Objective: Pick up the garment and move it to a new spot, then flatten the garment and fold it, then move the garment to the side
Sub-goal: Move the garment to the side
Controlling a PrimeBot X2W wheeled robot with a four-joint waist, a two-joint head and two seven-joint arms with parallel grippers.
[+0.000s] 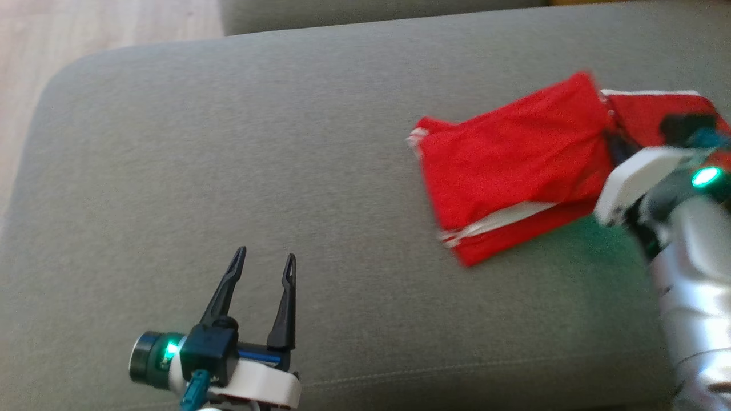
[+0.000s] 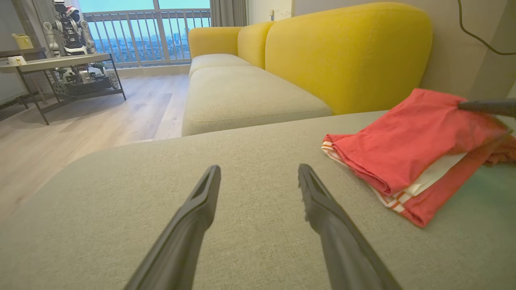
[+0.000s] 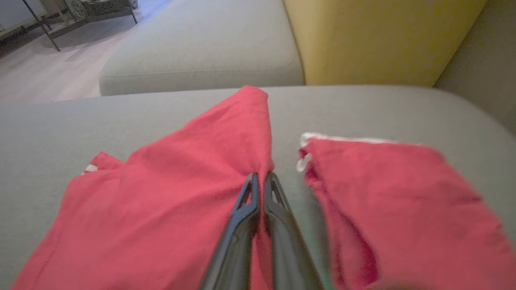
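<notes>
On the right part of the grey cushion (image 1: pixel 228 142) lies the red garment (image 1: pixel 514 165), folded over itself, with white trim (image 1: pixel 502 220) showing along its near edge and at its left corner. Its right end is partly covered in the head view by the right gripper (image 1: pixel 617 145) and the pale forearm (image 1: pixel 685 297) behind it, both smeared by blur, so the fingertips are hard to pick out there.

The right wrist view is clearer. The right gripper (image 3: pixel 261 177) has its two dark fingers pressed together, and a ridge of red cloth is bunched between their tips. The garment (image 3: pixel 161 201) spreads to either side of them, with a strip of cushion showing between its two parts. The bottom edge of that view cuts off the cloth, and the right-hand part is blurred.

Toward the cushion's near left, the left gripper (image 1: pixel 266 255) hovers with its fingers spread wide, holding nothing and well apart from the garment. In the left wrist view the frame's right edge cuts off the garment (image 2: pixel 411 153).

The trim shows thin orange stripes there, but whether it carries any lettering cannot be made out. Behind the cushion stands a yellow backrest (image 2: pixel 346 52).
</notes>
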